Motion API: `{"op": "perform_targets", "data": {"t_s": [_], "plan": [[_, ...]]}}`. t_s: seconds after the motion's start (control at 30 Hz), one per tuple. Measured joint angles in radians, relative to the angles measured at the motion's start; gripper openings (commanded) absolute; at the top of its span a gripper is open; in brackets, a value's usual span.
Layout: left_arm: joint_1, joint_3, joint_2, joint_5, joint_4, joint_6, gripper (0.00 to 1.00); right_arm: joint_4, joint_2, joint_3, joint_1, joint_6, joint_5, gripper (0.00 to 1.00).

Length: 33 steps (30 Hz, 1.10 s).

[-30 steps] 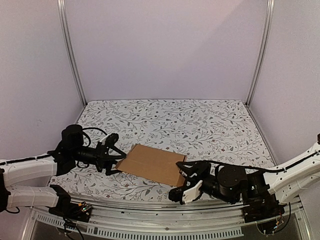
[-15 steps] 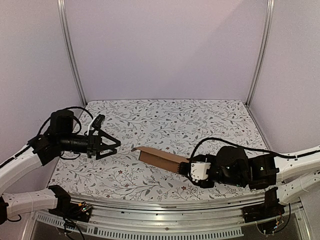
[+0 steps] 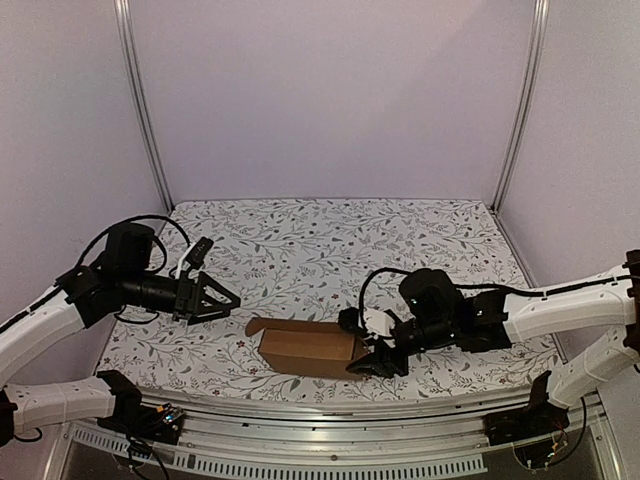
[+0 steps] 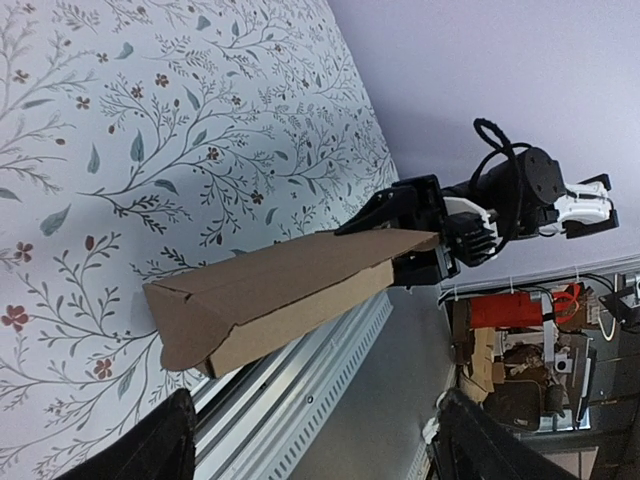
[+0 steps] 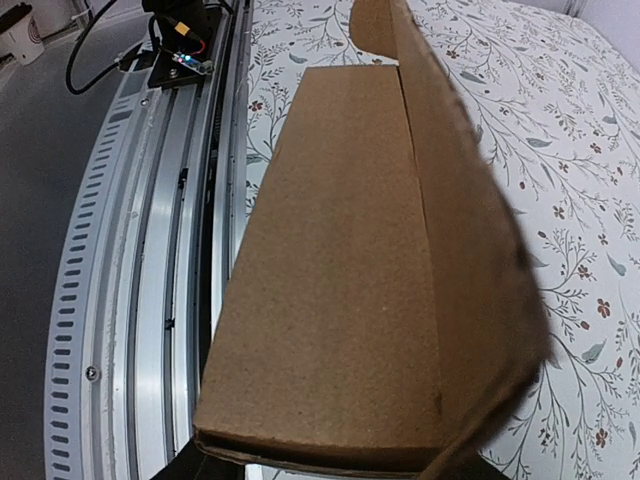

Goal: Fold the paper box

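The paper box (image 3: 303, 346) is plain brown cardboard, part folded, standing on its long side near the table's front edge, with a flap open at its left end. My right gripper (image 3: 366, 352) is shut on its right end. In the right wrist view the box (image 5: 350, 270) fills the frame, and only the tips of the right gripper (image 5: 330, 472) show at the bottom. My left gripper (image 3: 218, 297) is open and empty, above the table to the left of the box. In the left wrist view its wide-apart fingers (image 4: 165, 450) frame the box (image 4: 280, 300) ahead.
A slotted aluminium rail (image 3: 330, 415) runs along the table's front edge, close under the box. The floral table cover (image 3: 380, 245) stretches to the back. Upright frame posts (image 3: 140, 100) and purple walls close in the sides and back.
The box lay flat with both grippers at its ends. My right gripper has lowered and turned it up on its side. My left gripper was already open and has drawn back a little to the left.
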Motion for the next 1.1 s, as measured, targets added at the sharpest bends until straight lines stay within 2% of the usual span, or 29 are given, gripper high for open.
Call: {"op": "perform_targets", "data": {"t_s": [0.33,0.6,1.0,1.07,1.1], "plan": [[0.000,0.008,-0.001,-0.024,-0.050,0.048,0.80,0.137,0.230,0.075,-0.012,-0.023,-0.047,0.41],[0.000,0.008,-0.002,-0.055,-0.068,0.056,0.80,0.245,0.305,0.076,-0.012,-0.042,-0.020,0.65],[0.000,0.008,0.014,-0.075,-0.068,0.055,0.80,0.291,0.344,0.055,-0.012,-0.038,0.050,0.83],[-0.001,0.008,0.014,-0.076,-0.068,0.055,0.80,0.305,0.344,0.046,-0.012,-0.037,0.062,0.98],[-0.001,0.008,0.014,-0.077,-0.068,0.055,0.80,0.311,0.344,0.039,-0.012,-0.040,0.069,0.99]]}}
